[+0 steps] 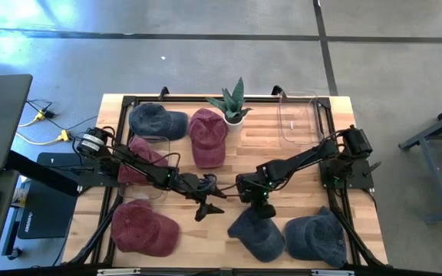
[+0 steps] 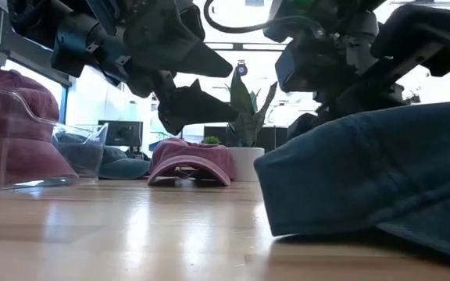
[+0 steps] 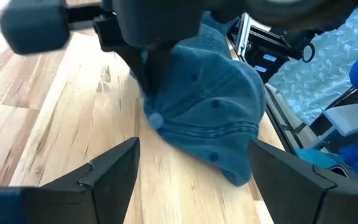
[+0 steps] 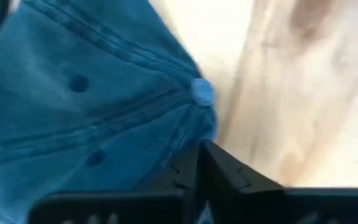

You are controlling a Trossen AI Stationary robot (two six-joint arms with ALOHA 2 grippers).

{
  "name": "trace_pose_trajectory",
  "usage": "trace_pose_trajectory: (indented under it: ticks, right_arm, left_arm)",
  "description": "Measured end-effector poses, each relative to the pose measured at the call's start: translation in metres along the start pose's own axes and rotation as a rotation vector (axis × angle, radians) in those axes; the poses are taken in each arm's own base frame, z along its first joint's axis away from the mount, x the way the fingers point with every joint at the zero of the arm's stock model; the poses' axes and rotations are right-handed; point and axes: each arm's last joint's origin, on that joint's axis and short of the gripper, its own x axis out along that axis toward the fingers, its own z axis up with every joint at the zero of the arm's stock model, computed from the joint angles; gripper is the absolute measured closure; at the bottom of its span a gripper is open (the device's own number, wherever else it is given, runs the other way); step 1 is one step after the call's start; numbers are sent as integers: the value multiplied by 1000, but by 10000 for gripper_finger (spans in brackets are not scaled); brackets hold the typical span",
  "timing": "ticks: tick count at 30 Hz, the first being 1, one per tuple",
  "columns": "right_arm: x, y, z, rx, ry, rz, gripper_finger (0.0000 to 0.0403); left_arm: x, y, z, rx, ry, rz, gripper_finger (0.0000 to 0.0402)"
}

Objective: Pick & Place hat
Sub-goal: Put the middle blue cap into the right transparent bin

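Overhead, tabletop and both wrist views share the blue cap [image 1: 256, 232].

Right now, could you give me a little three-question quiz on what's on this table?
1. True or false: the right tool is shut on a blue hat.
2. How many red hats lie on the table?
3. The left tool is: A) open, holding nothing B) shut on a hat C) in the empty bin.

Key: 1 true; 2 three; 3 A.
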Motion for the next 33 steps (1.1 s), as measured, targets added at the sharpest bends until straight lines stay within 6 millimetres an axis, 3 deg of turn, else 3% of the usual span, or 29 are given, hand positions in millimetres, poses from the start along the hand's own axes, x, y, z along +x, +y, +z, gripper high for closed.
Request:
trace_pose_trajectory:
  ticks: [4, 12, 16, 20, 27, 30, 33]
  right_arm:
    - [-21, 5, 1, -24, -52, -110, 385]
    - [-103, 33, 0, -32, -353, -397, 398]
    - [-127, 53, -7, -7, -471, -523, 398]
    - [-127, 68, -10, -5, -505, -562, 400]
    - [-99, 83, -9, -19, -466, -610, 401]
    - [-95, 84, -5, -25, -485, -599, 399]
    - [-95, 85, -3, -43, -499, -586, 401]
  left_arm:
    - [-1, -1, 1, 5, -2, -9, 110]
    - [-7, -10, 14, 28, -41, -53, 110]
    - [-13, -21, 18, 78, -87, -30, 110]
    - [-19, -36, 22, 155, -159, 27, 110]
    - [-25, -60, 27, 304, -264, 221, 110]
    - [-24, -64, 36, 282, -286, 187, 110]
    - [-5, -56, 37, 269, -259, 214, 110]
